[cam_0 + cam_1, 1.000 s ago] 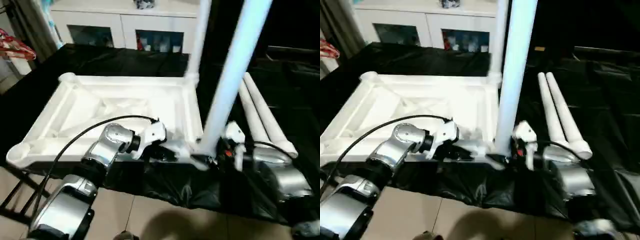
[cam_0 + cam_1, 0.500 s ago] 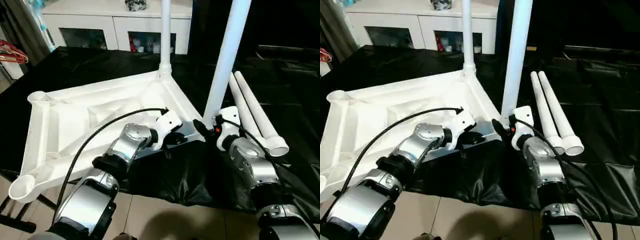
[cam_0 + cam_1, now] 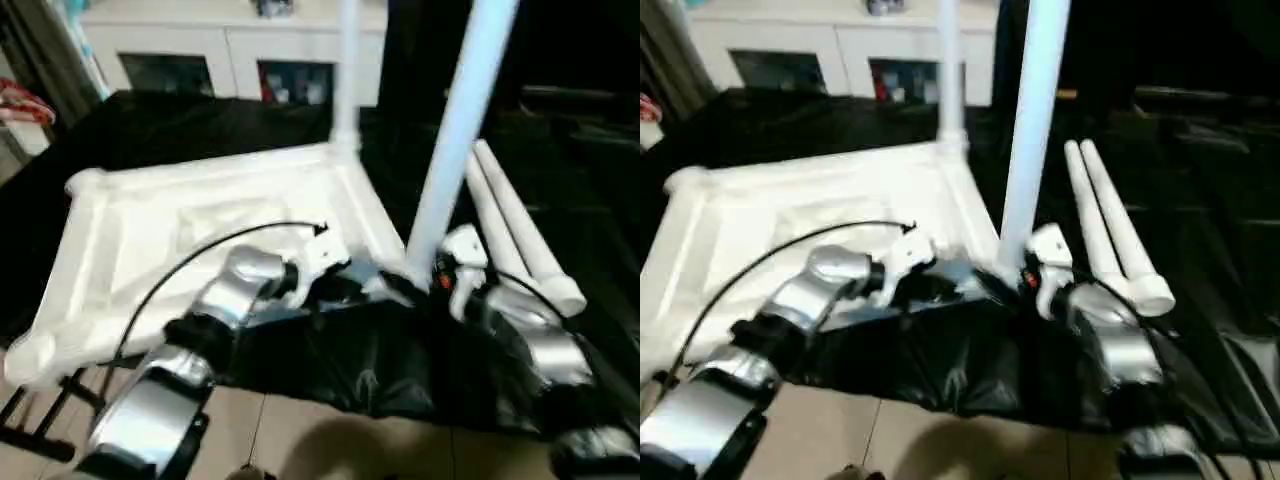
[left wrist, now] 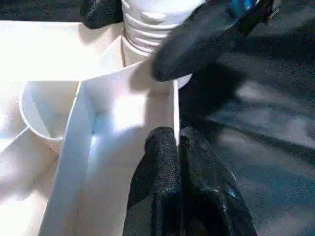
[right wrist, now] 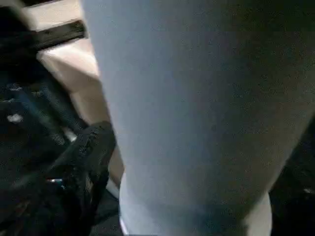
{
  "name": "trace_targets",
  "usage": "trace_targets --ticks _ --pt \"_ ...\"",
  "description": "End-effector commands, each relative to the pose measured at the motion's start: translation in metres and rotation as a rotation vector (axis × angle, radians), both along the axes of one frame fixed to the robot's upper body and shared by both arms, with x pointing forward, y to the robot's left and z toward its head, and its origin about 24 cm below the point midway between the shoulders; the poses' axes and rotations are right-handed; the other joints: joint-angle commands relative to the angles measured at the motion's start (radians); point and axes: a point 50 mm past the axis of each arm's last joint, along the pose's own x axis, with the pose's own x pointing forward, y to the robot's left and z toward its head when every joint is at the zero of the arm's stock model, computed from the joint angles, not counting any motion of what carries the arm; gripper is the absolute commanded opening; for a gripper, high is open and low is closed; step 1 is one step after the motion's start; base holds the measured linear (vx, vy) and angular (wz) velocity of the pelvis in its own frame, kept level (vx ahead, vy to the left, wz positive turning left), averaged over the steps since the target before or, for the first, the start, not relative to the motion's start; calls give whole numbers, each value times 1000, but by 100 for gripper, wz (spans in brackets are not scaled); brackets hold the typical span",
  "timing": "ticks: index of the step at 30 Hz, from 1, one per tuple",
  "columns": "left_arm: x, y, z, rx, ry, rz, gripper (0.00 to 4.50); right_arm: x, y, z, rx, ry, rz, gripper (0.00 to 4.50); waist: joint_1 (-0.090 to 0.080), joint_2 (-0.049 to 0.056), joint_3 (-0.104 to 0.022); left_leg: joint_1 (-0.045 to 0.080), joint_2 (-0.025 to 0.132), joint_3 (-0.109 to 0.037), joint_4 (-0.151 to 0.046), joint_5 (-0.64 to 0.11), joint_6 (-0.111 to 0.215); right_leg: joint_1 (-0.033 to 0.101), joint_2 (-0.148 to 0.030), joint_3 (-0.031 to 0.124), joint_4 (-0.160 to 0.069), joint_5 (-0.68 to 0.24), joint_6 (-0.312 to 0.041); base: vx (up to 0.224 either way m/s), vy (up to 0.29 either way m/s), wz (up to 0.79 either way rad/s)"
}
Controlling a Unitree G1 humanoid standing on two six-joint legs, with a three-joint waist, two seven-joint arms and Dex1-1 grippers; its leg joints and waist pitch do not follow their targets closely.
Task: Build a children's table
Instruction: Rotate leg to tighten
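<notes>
The upturned table top [image 3: 190, 240] lies at the black counter's [image 3: 200, 120] front edge. The left gripper [image 4: 172, 162] pinches its rim, steadying it. The right gripper [image 3: 425, 280] clasps an upright leg [image 3: 455, 130], seating it in the near corner socket.

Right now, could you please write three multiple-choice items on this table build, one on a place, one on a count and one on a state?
1. Where do the loose legs lie?
A. on the black cloth, on the robot's right
B. inside the cabinet
C. on the floor

2. How many legs stand upright in the table top?
A. none
B. two
C. four

3. What does the left gripper do?
A. hangs open
B. clamps the top's rim
C. holds a leg

Answers: 1 A, they rest beside the top; 2 B, far leg and near leg rise; 3 B, its fingers pinch the wall.
</notes>
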Motion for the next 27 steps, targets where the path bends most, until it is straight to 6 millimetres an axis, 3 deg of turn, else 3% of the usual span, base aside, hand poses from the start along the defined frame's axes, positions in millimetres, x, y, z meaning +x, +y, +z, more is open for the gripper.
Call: trace_targets --ticks 1,4,7,9,18,20,22,24,25,26,27 --pt "-4 -3 6 -30 -10 -75 0 -11 9 5 31 25 175 388 5 -17 -69 13 17 5 -67 -236 93 58 -32 18 -61 -153 -268 0 0 0" --pt "-6 4 6 -18 3 -100 0 -17 4 7 27 46 226 355 12 -16 -67 15 18 6 -69 -259 84 55 -35 19 -64 -194 -263 0 0 0" --pt "-7 10 6 -4 18 -121 0 -21 0 7 11 64 271 350 13 -16 -65 17 18 5 -72 -279 65 52 -37 20 -69 -250 -248 0 0 0" --pt "-8 13 6 4 27 -127 0 -23 0 7 3 74 290 313 14 -16 -65 15 18 5 -72 -274 61 52 -37 21 -69 -250 -241 0 0 0" --pt "-7 15 5 -1 19 -104 0 -26 6 4 9 97 305 279 13 -18 -67 14 16 5 -70 -252 61 53 -37 20 -66 -230 -244 0 0 0" --pt "-3 9 5 -17 4 -44 0 -20 11 -1 6 91 222 277 13 -19 -67 14 16 5 -70 -248 60 52 -38 20 -66 -234 -242 0 0 0" --pt "3 -2 4 -24 -21 45 0 -4 15 -8 -20 77 32 277 7 -20 -65 14 13 4 -71 -257 48 49 -38 20 -69 -258 -237 0 0 0" --pt "5 -4 4 -23 -26 63 0 -2 16 -9 -24 76 -4 276 -4 -21 -61 16 8 2 -75 -294 25 47 -38 17 -77 -343 -214 0 0 0" --pt "9 -10 4 -20 -42 117 0 6 18 -13 -24 78 -107 276 -5 -22 -63 16 8 0 -76 -298 19 51 -38 16 -78 -365 -202 0 0 0" --pt "14 -17 5 -20 -58 186 0 13 23 -15 -6 86 -203 275 -13 -19 -59 20 6 1 -76 -314 6 41 -37 19 -84 -392 -191 0 0 0" --pt "17 -22 5 -19 -68 231 0 18 26 -16 7 95 -263 275 -14 -19 -60 21 6 0 -76 -325 2 42 -36 18 -85 -406 -186 0 0 0"
